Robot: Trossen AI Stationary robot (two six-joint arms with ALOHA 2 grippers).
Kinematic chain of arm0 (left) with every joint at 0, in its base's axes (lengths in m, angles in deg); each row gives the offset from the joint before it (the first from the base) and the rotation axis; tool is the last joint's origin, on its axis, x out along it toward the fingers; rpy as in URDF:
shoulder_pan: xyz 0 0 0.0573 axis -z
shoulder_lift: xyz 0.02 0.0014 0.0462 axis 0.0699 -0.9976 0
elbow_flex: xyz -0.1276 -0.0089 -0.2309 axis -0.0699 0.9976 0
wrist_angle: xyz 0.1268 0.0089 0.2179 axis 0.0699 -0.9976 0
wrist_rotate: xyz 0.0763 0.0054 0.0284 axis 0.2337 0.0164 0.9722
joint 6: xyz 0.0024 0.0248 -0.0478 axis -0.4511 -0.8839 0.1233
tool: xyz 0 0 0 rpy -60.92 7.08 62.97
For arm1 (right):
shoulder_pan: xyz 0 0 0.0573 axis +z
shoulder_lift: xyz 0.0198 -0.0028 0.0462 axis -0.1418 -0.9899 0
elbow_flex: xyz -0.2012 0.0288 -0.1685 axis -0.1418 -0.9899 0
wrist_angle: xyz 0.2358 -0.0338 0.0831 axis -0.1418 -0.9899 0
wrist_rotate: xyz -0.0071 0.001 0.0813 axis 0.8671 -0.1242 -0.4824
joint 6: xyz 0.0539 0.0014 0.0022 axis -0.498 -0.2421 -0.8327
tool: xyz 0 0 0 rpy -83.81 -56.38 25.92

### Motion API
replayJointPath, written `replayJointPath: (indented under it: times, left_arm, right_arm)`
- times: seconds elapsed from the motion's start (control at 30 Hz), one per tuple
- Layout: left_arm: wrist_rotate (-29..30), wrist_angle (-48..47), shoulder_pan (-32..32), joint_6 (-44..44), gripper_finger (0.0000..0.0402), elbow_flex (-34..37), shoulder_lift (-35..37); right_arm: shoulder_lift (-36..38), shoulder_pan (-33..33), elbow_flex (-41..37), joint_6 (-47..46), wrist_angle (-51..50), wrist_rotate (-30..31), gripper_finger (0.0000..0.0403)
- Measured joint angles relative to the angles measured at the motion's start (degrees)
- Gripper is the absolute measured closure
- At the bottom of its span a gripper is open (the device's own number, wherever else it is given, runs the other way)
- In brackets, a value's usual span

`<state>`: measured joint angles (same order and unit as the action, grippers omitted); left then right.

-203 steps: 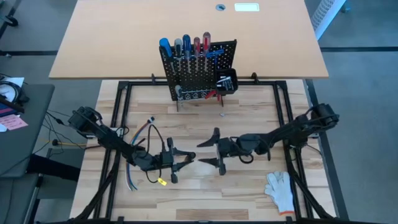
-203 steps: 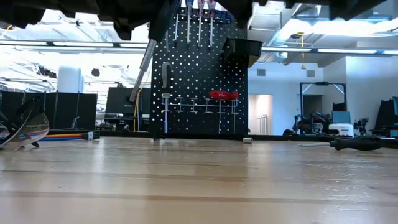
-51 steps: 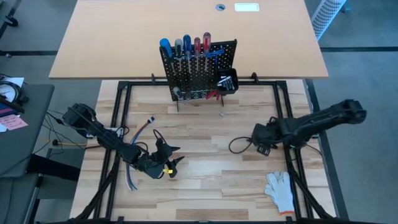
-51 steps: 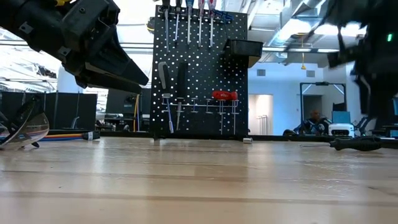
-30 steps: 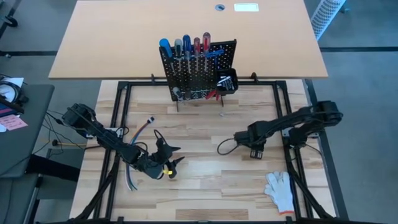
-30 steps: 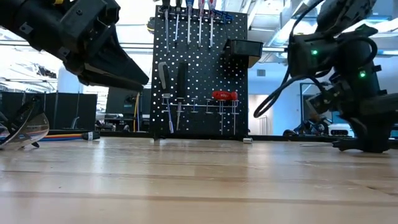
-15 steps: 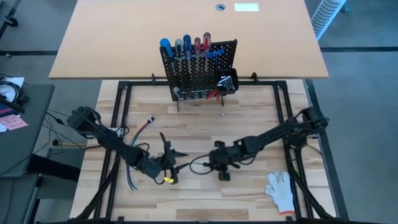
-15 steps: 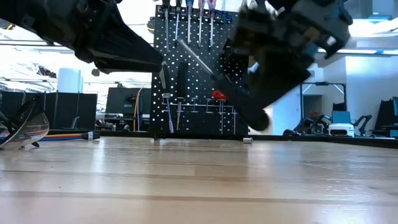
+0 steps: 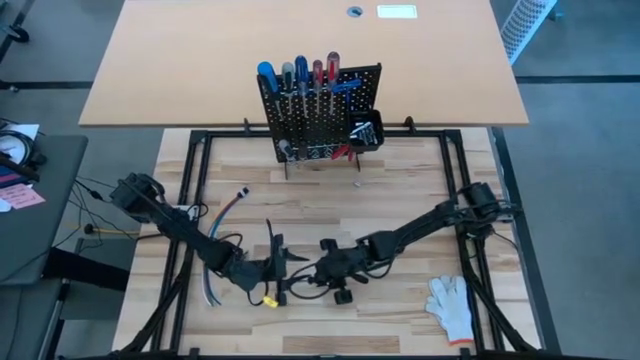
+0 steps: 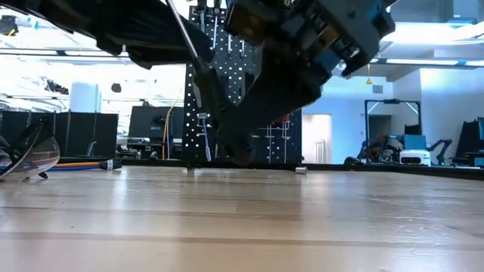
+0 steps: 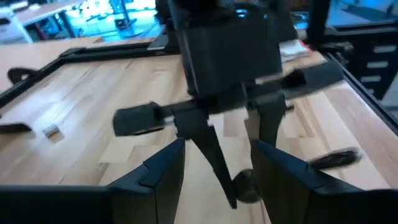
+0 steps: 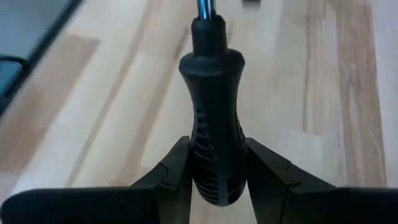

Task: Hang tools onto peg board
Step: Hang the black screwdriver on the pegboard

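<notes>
Your right hand (image 9: 322,272) is now arriving at the surface's near-middle, gripping a black-handled screwdriver (image 12: 211,149), where a second ago it was farther out to the right. Your left hand (image 9: 276,262) is spreading wide to receive it; the peg board (image 9: 325,120) is standing at the far edge.

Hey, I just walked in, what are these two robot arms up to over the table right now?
The right gripper is clamped on a black-handled screwdriver and has brought it to the middle of the table, right in front of the left gripper, whose fingers are open around it, apparently for a handover. The peg board at the back already carries a row of screwdrivers. A white glove lies off to the side.
</notes>
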<state>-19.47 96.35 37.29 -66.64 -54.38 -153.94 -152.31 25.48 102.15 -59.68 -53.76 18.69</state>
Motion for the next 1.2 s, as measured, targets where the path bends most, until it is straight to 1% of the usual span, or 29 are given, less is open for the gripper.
replayJointPath:
  times: [0.07, 0.17, 0.23, 0.27, 0.33, 0.37, 0.43, 0.5, 0.57, 0.67, 0.73, 0.8, 0.93, 1.0, 1.1, 1.2]
  left_arm:
    - [1.25, -1.18, 1.4, -1.23, 0.022, -0.03, 0.41]
    - [5.32, -2.92, 3.94, -2.49, 0.0224, -0.03, 1.42]
    - [7.61, -3.81, 5.74, -3.02, 0.0225, -0.03, 2.31]
    - [7.88, -3.85, 6.47, -3.56, 0.0226, -0.03, 2.76]
    - [8.7, -3.67, 7.5, -5.44, 0.0226, -0.16, 3.63]
    - [10.32, -4.12, 7.96, -6.56, 0.0227, -0.75, 3.74]
    - [14.32, -7.62, 8.9, -9.99, 0.0227, -2.96, 3.67]
    - [16.53, -14.74, 9.24, -13.9, 0.0228, -6.82, 3.15]
    - [17.22, -21.47, 8.77, -15.68, 0.0228, -11.22, 1.5]
    - [17.19, -30.83, 6.03, -16.16, 0.0228, -17.28, -2.48]
    - [16.0, -36.56, 4.17, -16.15, 0.0228, -20.47, -5.57]
    - [15.04, -40.9, 2.38, -16.54, 0.0228, -23.38, -9.18]
    - [15.63, -45.92, -0.13, -19.35, 0.0228, -27.71, -15.02]
    - [17.8, -47.08, -1.11, -21.24, 0.0228, -29.3, -17.08]
    - [19.63, -48.27, -2.35, -22.62, 0.0228, -30.66, -18.81]
    - [18.72, -48.22, -3.42, -22.32, 0.0228, -30.79, -18.95]
  right_arm:
    - [0.46, 0.25, 0.03, 0.32, 1.12, 0.37, 0.029]
    - [2.3, 1.64, 0.02, 1.24, 0.09, 1.92, 0.029]
    - [4.06, 2.81, 0.07, 1.62, -2.18, 4.97, 0.029]
    - [5.09, 3.31, 0.07, 0.82, -4.48, 7.59, 0.029]
    - [7.48, 3.63, 0.09, -3.55, -10.21, 12.92, 0.029]
    - [8.82, 3.45, 0.09, -6.94, -14.33, 14.31, 0.029]
    - [11.13, 2.1, 0.11, -15.48, -21.5, 14.51, 0.029]
    - [12.51, 0.32, 0.12, -22.84, -29.2, 12.68, 0.029]
    - [12.36, -1.6, 0.12, -25.66, -33.9, 9.02, 0.029]
    - [9.68, -4.25, 0.04, -23.94, -35.96, 1.83, 0.029]
    - [7.38, -5.22, 0.04, -21.6, -34.46, -2.53, 0.029]
    - [5.84, -5.94, 0.04, -20.19, -32.06, -5.64, 0.029]
    - [4.47, -6.32, 0.04, -19.43, -30.17, -7.88, 0.029]
    - [4.47, -6.28, 0.04, -18.86, -29.93, -7.98, 0.029]
    - [4.47, -6.28, 0.04, -18.84, -29.44, -8.08, 0.029]
    - [4.47, -6.25, 0.05, -18.75, -28.7, -8.06, 0.029]
